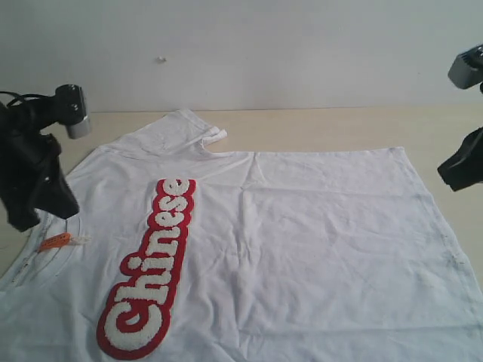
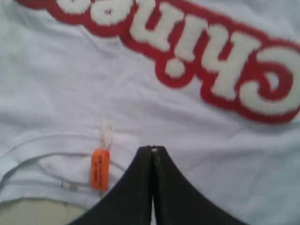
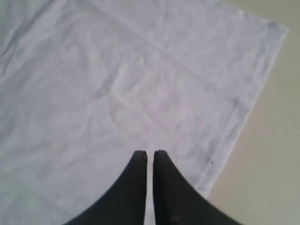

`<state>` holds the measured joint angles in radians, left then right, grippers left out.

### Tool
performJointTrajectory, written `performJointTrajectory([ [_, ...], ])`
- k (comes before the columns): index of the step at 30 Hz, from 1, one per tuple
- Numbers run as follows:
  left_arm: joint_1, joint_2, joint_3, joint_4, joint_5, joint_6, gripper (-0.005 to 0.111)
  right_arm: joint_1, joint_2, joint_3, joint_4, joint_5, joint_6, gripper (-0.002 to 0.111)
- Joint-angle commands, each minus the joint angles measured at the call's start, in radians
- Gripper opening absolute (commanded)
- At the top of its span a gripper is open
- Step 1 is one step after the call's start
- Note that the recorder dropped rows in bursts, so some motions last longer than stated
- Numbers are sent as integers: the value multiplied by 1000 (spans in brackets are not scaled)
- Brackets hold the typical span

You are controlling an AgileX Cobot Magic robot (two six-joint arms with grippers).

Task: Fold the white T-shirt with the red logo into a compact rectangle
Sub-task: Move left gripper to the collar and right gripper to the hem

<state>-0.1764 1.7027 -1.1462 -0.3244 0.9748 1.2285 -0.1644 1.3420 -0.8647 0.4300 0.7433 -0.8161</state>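
The white T-shirt (image 1: 302, 241) lies spread flat on the table, collar to the left and hem to the right. Its red logo (image 1: 151, 271) reads "Chinese" and runs along the chest, also crossing the upper part of the left wrist view (image 2: 187, 42). An orange neck tag (image 1: 55, 241) (image 2: 100, 168) sits at the collar. My left gripper (image 1: 26, 221) (image 2: 152, 149) hovers over the collar beside the tag, shut and holding nothing. My right gripper (image 1: 450, 177) (image 3: 150, 153) hangs above the shirt (image 3: 117, 93) close to the hem corner, fingers almost together with nothing between them.
The light wooden table (image 1: 339, 128) (image 3: 276, 164) shows bare beyond the hem and behind the shirt. One sleeve (image 1: 181, 124) lies bunched at the far edge near the white wall. The shirt's near part runs out of the exterior view.
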Motion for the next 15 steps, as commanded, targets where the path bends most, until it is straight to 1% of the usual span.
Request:
performJointTrajectory([
  [1, 28, 6, 11, 190, 17, 157, 2, 2, 64, -10, 6, 13, -152, 10],
  [3, 28, 8, 31, 265, -41, 156, 9, 2, 87, -10, 6, 35, -198, 17],
  [5, 28, 12, 56, 331, -100, 154, 22, 2, 104, -10, 4, 40, -224, 25],
  [7, 30, 20, 87, 365, -181, 137, 40, 2, 114, -10, 4, 40, -263, 35],
  [9, 44, 36, 125, 365, -295, 126, 59, 2, 127, -10, 2, 48, -300, 43],
  [10, 55, 45, 145, 365, -352, 126, 67, 2, 132, -10, -4, 65, -327, 45],
  [12, 78, 64, 170, 365, -437, 128, 79, 2, 144, -10, -14, 93, -372, 47],
  [14, 97, 85, 182, 365, -516, 128, 88, 2, 155, -10, -18, 95, -404, 48],
  [15, 99, 91, 184, 365, -543, 128, 91, 2, 157, -10, -18, 85, -419, 49],
])
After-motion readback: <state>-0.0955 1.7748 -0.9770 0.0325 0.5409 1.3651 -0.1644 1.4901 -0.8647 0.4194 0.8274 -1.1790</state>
